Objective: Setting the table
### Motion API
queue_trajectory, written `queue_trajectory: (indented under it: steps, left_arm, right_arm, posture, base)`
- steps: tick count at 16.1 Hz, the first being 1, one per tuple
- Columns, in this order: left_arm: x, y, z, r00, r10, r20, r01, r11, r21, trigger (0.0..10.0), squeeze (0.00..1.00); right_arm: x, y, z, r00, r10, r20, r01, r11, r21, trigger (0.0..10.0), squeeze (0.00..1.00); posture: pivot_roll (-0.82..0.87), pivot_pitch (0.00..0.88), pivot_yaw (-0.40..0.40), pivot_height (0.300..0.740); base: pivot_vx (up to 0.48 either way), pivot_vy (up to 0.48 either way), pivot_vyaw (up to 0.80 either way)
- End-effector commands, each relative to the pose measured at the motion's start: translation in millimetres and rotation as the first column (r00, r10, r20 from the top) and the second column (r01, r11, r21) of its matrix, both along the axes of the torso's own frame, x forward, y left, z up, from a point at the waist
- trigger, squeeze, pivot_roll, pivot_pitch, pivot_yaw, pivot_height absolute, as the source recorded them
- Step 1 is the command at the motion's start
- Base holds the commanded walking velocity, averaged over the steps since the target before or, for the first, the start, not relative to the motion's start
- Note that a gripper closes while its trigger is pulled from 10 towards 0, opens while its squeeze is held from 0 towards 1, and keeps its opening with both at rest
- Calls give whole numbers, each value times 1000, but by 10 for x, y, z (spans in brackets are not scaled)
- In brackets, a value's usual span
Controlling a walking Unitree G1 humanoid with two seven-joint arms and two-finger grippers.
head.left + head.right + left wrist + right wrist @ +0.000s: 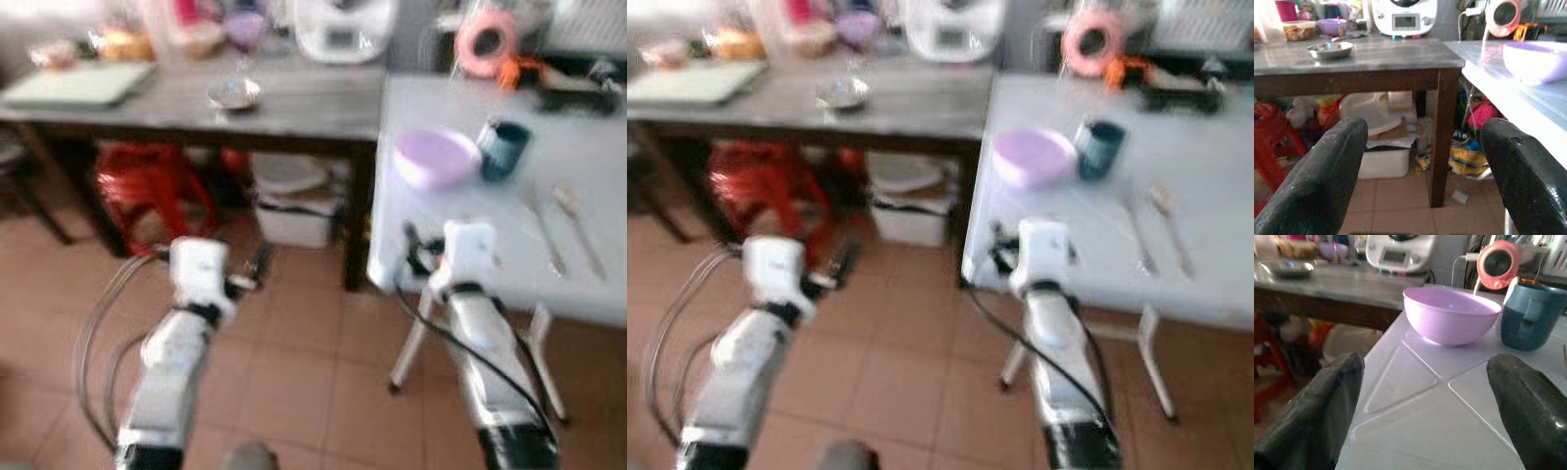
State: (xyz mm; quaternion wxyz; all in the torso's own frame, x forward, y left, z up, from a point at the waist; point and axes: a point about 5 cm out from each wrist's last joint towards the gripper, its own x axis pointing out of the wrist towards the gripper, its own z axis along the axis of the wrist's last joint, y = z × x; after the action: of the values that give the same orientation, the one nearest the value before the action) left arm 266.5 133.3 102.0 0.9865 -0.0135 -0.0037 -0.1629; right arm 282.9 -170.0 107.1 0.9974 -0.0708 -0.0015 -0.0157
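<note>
Purple bowl [1451, 315] beside teal mug [1528, 314] — right gripper [1425, 396] spread, level before them

Glossy lilac plastic bowl [1451, 315], smooth glazed teal mug [1531, 316], white surface [1459, 401] smooth with moulded ridges, dark wood surface [1352, 61] with grey sheen, shiny metal dish [1330, 49], matt black rubbery fingers [1322, 181], matt terracotta floor tiles [284, 362]

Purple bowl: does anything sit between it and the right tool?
Nothing visible does. The right tool is open at the near edge of the white table, and bare tabletop runs up to the purple bowl. The teal mug stands beside the bowl.
</note>
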Motion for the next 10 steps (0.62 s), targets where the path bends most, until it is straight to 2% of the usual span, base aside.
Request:
queue_trajectory:
  steps: [1,6,10]
  left_arm:
    - [51,66,95,999,9,34,-9,1000,12,10000,0]
    - [49,46,97,999,3,34,-3,1000,-13,10000,0]
    - [48,48,98,1000,5,31,-4,1000,-18,10000,0]
  right_arm:
    - [45,64,142,998,17,68,-18,1000,9,10000,0]
    - [51,30,144,998,1,65,-2,1000,20,10000,0]
    - [55,57,157,997,17,72,-18,1000,19,10000,0]
  posture:
    - [-28,0,39,740]
    - [-30,0,38,740]
    - [-29,0,35,740]
  base:
    - [480,0,0]
    - [460,0,0]
    - [0,0,0]
